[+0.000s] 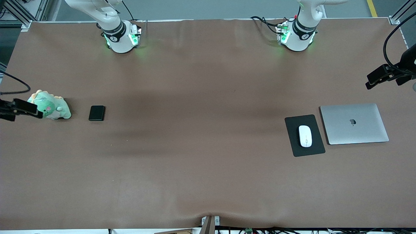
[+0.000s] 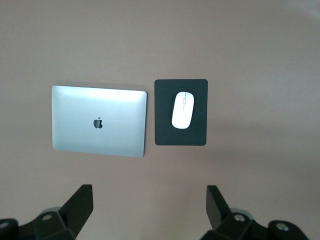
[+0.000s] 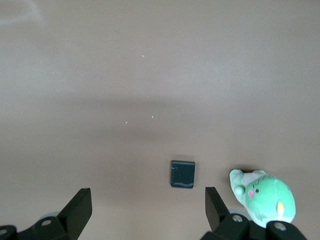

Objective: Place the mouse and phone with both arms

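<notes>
Mouse point(image 1: 305, 136): on pad point(image 1: 294, 143), beside laptop point(image 1: 354, 123)
Phone point(image 1: 97, 113): beside plush point(image 1: 50, 105)
Left gripper point(image 2: 149, 206): wide, empty, aloft
Right gripper point(image 3: 148, 207): wide, empty, aloft

A plain brown desk point(image 3: 150, 75) was seen from above in the right wrist view. The right hand point(image 3: 148, 212) was held high over it, its two black fingers point(image 3: 77, 210) spread wide apart with nothing between them. A small glossy black rounded-corner phone point(image 3: 182, 174) lay flat on the desk. Just beside it, apart from it, a green plush dinosaur toy point(image 3: 264, 196) was seen.
</notes>
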Robot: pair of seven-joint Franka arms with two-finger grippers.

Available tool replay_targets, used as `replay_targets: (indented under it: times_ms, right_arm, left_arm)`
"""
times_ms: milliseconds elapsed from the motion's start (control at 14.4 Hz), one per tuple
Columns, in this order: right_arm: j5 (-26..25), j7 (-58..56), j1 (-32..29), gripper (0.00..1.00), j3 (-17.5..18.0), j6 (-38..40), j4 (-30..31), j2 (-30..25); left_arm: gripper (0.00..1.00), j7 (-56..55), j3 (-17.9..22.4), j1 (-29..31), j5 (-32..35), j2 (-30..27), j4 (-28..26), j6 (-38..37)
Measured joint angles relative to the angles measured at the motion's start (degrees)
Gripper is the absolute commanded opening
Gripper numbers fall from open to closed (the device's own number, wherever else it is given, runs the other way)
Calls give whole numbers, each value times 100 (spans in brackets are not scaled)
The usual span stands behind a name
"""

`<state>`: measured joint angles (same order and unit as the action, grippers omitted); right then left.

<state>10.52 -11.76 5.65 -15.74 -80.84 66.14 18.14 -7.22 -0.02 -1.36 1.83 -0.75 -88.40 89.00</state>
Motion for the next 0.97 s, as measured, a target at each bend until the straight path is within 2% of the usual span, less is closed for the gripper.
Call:
replay_targets:
  times_ms: [139,277,693,970]
  right_arm:
    - [-73,0,-124,100,185,183,69,-285]
    - [-339,21,-328,100,554,237,268,-601]
    - [-1194,831,-481,100,1515,289,1258,-1597]
    - [-1258,771,-729,100,1632,227,1485,-1703]
  left_arm:
    - [100,-1,0,0,0,0,17,0]
    - [100,-1,-1,-1,0,0,34,0]
    - [100,-1,-55,-36,0,0,48,-20]
    - [100,-1,-85,-34,0,0,49,-43]
